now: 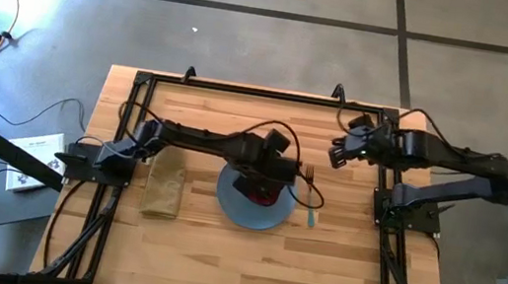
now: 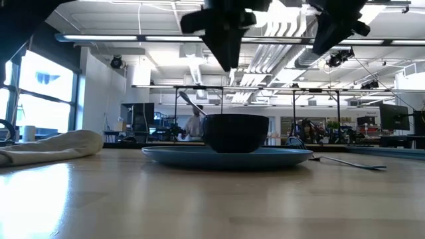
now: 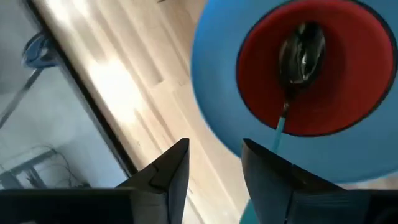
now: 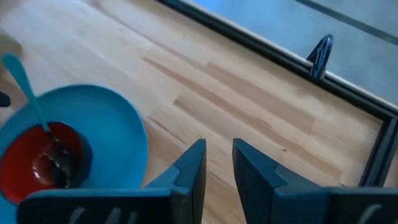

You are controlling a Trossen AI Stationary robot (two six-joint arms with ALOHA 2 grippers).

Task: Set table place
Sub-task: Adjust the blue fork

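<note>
Step in hand, as judged: spoon (image 3: 300,59) placement complete; it lies in the glossy red bowl (image 3: 311,68), round, centred on the smooth blue-grey plate (image 1: 251,204) directly beyond the left gripper (image 3: 214,163) fingers, parted and empty. The fork (image 1: 310,196) lies just beside the plate on the wood-strip desk (image 1: 247,261). Right gripper (image 4: 216,163) fingers, slightly parted, hold nothing, plate beyond them. Next: both arms retract clear.
</note>
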